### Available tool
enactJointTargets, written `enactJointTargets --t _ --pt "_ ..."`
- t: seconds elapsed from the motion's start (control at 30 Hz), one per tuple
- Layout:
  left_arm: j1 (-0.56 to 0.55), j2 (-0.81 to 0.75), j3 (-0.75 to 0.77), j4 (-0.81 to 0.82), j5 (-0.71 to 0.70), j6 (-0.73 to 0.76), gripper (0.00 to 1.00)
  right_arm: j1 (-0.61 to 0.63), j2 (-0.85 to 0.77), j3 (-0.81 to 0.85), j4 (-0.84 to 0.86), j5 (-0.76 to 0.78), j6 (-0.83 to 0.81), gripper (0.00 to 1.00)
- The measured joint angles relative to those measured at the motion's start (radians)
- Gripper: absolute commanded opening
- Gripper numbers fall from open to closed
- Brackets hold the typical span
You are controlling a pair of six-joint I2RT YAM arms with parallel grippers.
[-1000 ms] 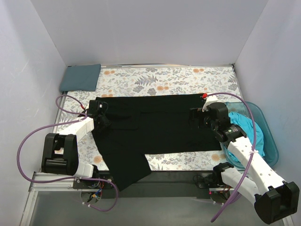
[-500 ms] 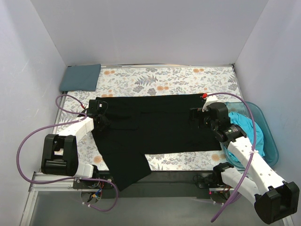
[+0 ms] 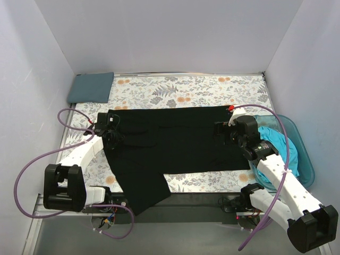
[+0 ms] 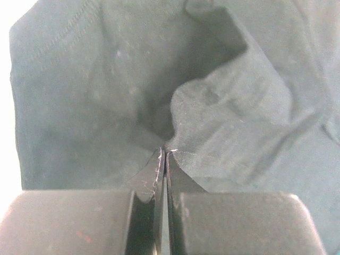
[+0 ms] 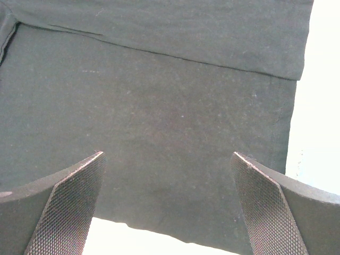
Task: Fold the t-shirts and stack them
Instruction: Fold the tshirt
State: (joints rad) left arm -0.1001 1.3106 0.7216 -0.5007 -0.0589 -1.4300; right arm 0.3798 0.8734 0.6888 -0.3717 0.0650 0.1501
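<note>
Top external view: the black t-shirt [image 3: 175, 141] lies spread across the floral table cloth [image 3: 175, 90], with one part trailing off the near edge. My left gripper [image 4: 163, 159], at the shirt's left end, has its jaws pressed together on a raised fold of the cloth. My right gripper [image 5: 167, 164] hangs over the shirt's right end, jaws spread wide. The slate tee [image 3: 91, 87] sits folded at the far left corner. The turquoise tee [image 3: 273, 141] lies in the tub [image 3: 305, 159] at the right.

The black t-shirt [image 3: 175, 143] at mid-frame lies on a white table cloth [image 3: 175, 93] printed with grey-green leaves and orange flowers. Upper left is a slate blue-grey t-shirt [image 3: 91, 87]; at right, a bright turquoise t-shirt [image 3: 276, 137] in a translucent teal tub [image 3: 307, 162]. In the overexposed wrist views the black cloth seems dark grey-green.
</note>
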Motion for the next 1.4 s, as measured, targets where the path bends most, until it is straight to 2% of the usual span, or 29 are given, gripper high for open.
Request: enactJointTargets --t 0.33,0.63,0.87,0.9,1.1,1.23,1.4 --pt "0.000 -0.080 -0.002 -0.105 0.056 -0.100 0.00 0.000 0.000 0.000 0.000 0.000 0.000 0.88" --pt "0.000 -0.139 -0.069 -0.122 0.104 -0.171 0.04 0.000 0.003 0.000 0.000 -0.001 0.002 0.88" --pt "0.000 -0.140 -0.148 -0.097 0.132 -0.217 0.18 0.000 0.028 0.000 0.000 0.000 0.005 0.89" --pt "0.000 -0.140 -0.154 -0.093 0.137 -0.222 0.32 0.000 0.034 0.001 0.000 0.000 0.005 0.89" --pt "0.000 -0.150 -0.163 -0.090 0.142 -0.242 0.41 0.000 0.121 0.032 -0.001 0.027 0.021 0.90" --pt "0.000 -0.143 -0.091 -0.105 0.096 -0.220 0.41 -0.014 0.209 0.092 -0.002 0.042 0.031 0.86" --pt "0.000 -0.073 0.055 -0.070 0.011 -0.142 0.38 -0.033 0.299 0.159 0.016 -0.026 0.045 0.71"
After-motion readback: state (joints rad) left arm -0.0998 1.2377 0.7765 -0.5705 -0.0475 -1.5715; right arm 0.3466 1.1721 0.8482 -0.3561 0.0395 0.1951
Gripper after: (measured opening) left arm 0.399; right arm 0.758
